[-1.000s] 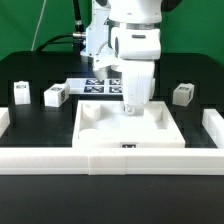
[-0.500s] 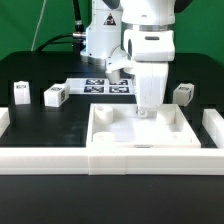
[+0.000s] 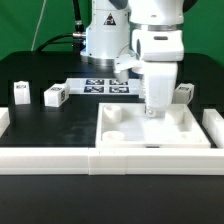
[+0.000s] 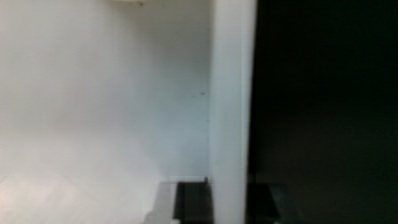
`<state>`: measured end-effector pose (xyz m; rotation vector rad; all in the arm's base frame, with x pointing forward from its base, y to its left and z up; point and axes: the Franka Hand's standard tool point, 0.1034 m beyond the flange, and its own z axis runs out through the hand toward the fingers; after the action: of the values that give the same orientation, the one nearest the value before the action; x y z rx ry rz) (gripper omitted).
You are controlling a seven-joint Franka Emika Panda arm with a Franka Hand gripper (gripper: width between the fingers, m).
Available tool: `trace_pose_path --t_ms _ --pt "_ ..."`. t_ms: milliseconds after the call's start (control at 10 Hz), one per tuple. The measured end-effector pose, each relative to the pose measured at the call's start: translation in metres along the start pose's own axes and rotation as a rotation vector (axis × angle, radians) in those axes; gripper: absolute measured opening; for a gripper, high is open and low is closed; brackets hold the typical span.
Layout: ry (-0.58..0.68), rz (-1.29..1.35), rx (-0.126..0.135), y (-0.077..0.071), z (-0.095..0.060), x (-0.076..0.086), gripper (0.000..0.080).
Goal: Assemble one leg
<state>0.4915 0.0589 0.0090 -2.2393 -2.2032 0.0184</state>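
Note:
My gripper [image 3: 153, 113] points down at the far wall of the large white tray [image 3: 120, 118] and is shut on that wall. In the wrist view the two dark fingers [image 4: 192, 203] stand on either side of the tray's thin white wall [image 4: 231, 100], with my gripper [image 4: 231, 206] closed around it. Three small white legs with square markers stand on the black table: two at the exterior view's left [image 3: 20, 93] [image 3: 55, 95] and one at its right [image 3: 182, 93], just behind my gripper. None of them is held.
The marker board [image 3: 100, 86] lies behind the tray. A white front rail [image 3: 50, 160] runs along the near edge, with white side blocks at the exterior view's left [image 3: 4, 120] and right [image 3: 212, 125]. The tray's near edge sits against the rail.
My gripper has moved toward the exterior view's right and the tray has slid along the front rail with it, close to the right side block.

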Motion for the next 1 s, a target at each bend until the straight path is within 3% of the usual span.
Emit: trace_pose_path --t_ms 300,500,900,1000 --pt "0.006 -0.006 -0.004 0.004 0.000 0.010 0.0059" --pt "0.016 -0.013 -0.009 0.008 0.000 0.026 0.0060" --pt "0.015 0.011 -0.008 0.008 0.000 0.026 0.0067" --pt "0.015 0.011 -0.008 0.008 0.000 0.026 0.0266"
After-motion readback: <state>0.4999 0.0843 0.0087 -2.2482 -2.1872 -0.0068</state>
